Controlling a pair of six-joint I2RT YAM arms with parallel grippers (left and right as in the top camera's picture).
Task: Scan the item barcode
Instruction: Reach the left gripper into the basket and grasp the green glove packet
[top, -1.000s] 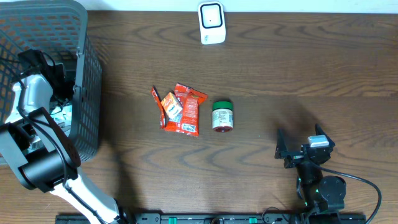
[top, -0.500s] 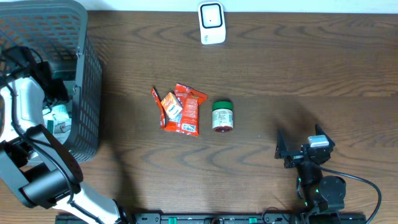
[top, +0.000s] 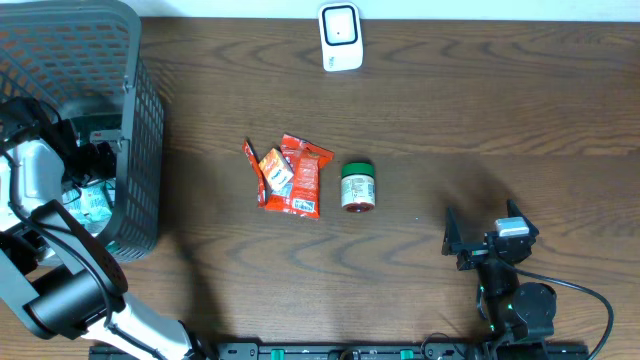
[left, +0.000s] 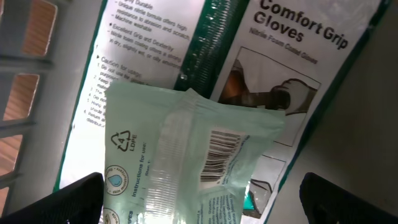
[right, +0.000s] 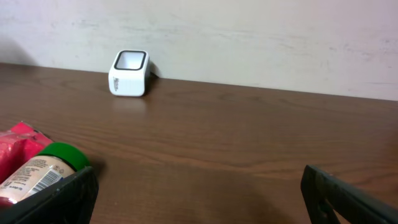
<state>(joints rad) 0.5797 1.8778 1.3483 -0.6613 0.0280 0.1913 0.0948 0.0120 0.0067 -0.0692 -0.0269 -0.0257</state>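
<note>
Nearest us, our right end effector (right: 199, 186) is raised over the front of the surface (top: 480, 110), spread wide and empty. Our left end effector (left: 199, 186), also wide, hangs inside the basket (top: 140, 120) above a pale green packet (left: 186, 155), which lies barcode up on a gloves pack (left: 292, 56). Mid-surface lie a green-lidded jar (top: 357, 187) and red sachets (top: 290, 175). Farthest stands the white scanner (top: 341, 37).

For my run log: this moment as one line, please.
left gripper: open, inside basket above pale green pouch | right gripper: open, empty | scanner: untouched
</note>
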